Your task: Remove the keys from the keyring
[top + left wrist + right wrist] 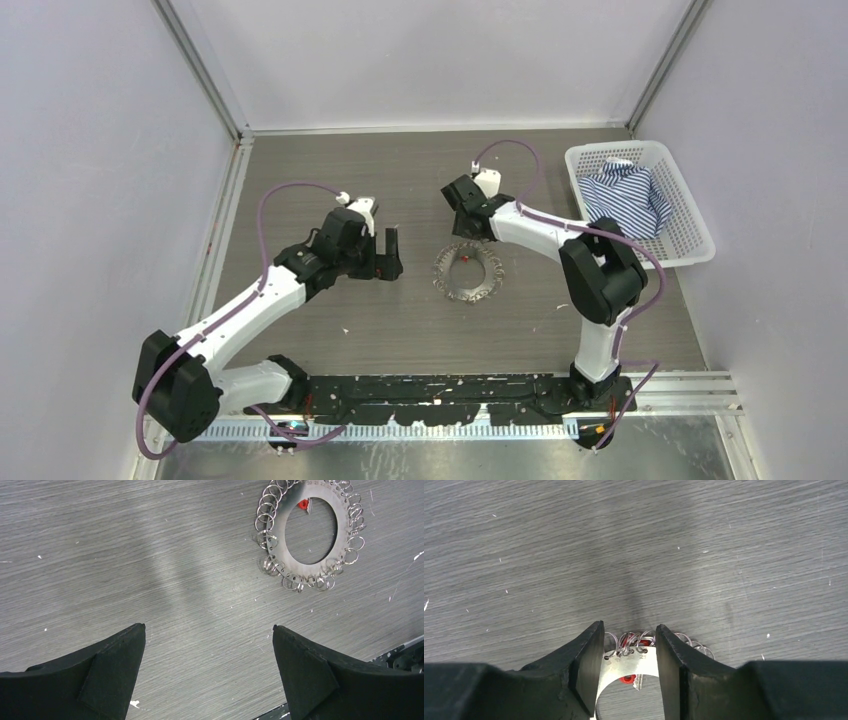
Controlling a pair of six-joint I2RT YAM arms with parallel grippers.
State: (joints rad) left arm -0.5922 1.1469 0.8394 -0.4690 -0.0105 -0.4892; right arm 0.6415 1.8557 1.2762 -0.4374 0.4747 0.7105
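Observation:
The keyring (442, 272) is a flat silvery ring plate lying on the grey table, fringed with many small silvery wire loops (265, 515) threaded through holes in its rim. One tiny red-headed key (303, 503) hangs at its inner edge. My right gripper (470, 238) is at the ring's far edge. In the right wrist view its narrowly parted fingers (629, 626) straddle a stretch of the plate (629, 662), with the red-headed key (626, 679) between them, untouched. My left gripper (382, 255) hovers left of the ring, wide open and empty (209, 626).
A white plastic basket (690, 250) holding a blue striped cloth (625, 195) stands at the right. A black rail (450, 390) runs along the table's near edge. Metal frame posts and grey walls enclose the table.

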